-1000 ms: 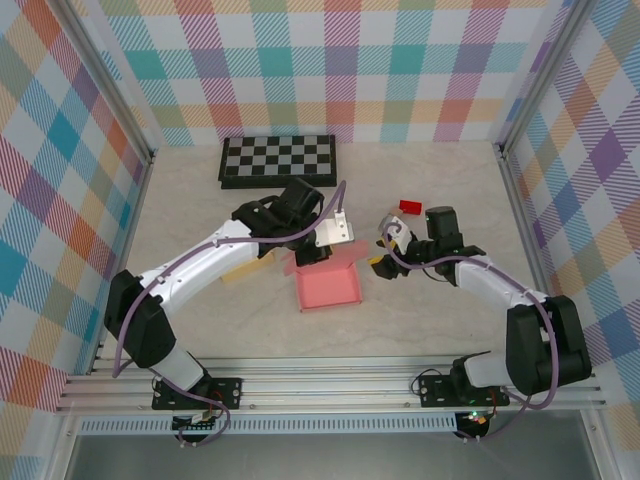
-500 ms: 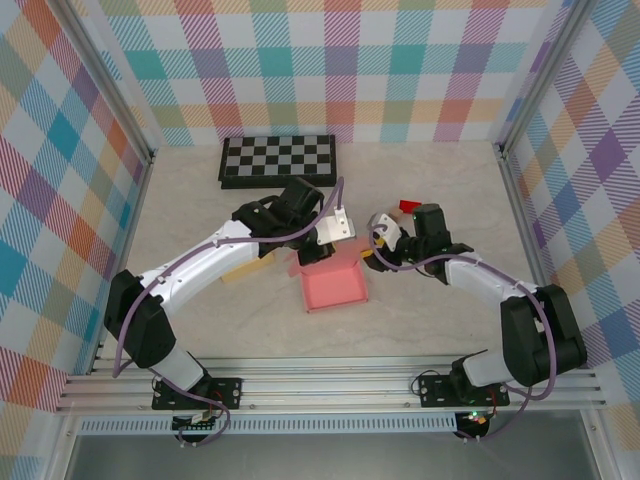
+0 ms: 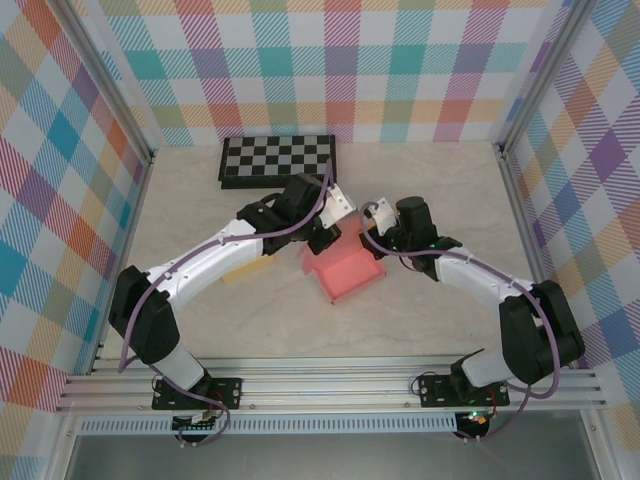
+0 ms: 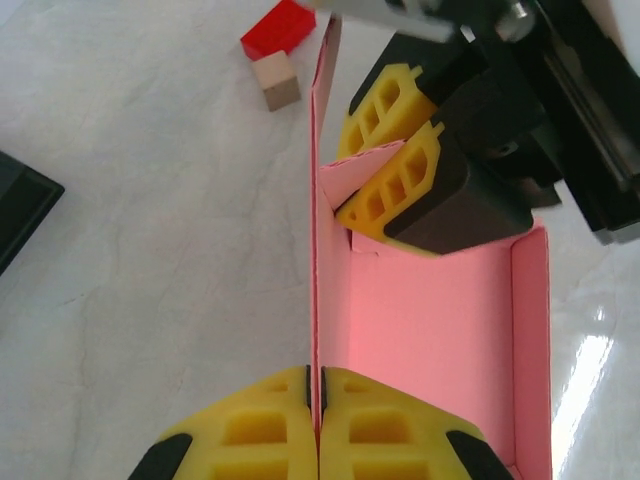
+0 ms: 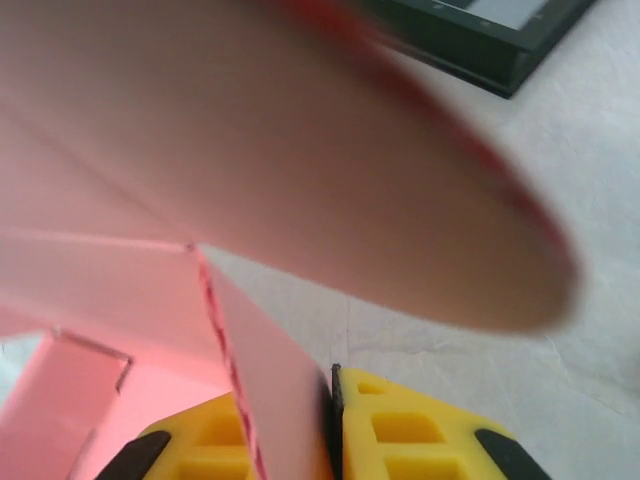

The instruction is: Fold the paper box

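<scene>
pink box, b/w chessboard, plaid walls

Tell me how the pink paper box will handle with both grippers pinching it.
Probably floppy: the pink paper box has thin single-sheet walls, one pinched edge-on by the left gripper. Likely light, so it may slide or lift rather than resist. Where the right gripper pinches it, it could crease or tear if pulled.

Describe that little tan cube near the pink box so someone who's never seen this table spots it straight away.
Start at the open pink paper box in the middle of the pale marbled table. Beside the far end of its upright wall, in the left wrist view, lie two small blocks. The small tan wooden cube is the plain, squarer one beside the red oblong block.
</scene>
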